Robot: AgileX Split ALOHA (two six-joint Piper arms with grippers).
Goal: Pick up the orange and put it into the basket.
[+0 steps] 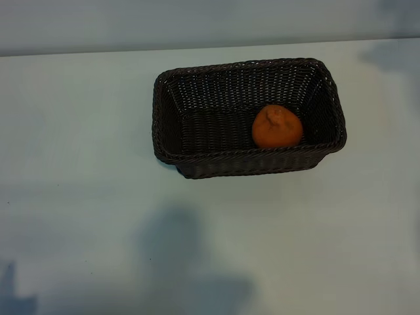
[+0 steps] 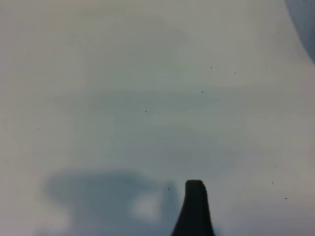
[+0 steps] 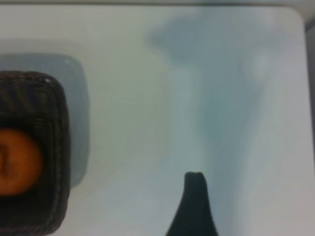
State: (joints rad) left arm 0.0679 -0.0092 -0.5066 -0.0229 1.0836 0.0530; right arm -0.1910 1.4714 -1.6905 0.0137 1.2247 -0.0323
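Note:
The orange (image 1: 277, 126) lies inside the dark-brown woven basket (image 1: 197, 72), toward its right end, stem end up and touching nothing but the basket. The right wrist view catches part of the orange (image 3: 17, 162) inside the basket, cut off by the left edge of the view. Neither arm shows in the exterior view. Only one dark fingertip (image 2: 195, 191) of my left gripper shows, over bare table with nothing beside it. My right gripper likewise shows a single fingertip (image 3: 195, 184), well off to the side of the basket, jaws wide and empty.
The basket stands on a pale table (image 1: 79, 197) whose far edge (image 1: 79, 52) runs along the back. Arm shadows (image 1: 177, 249) fall on the near part. The right wrist view shows a rounded table corner (image 3: 295, 14).

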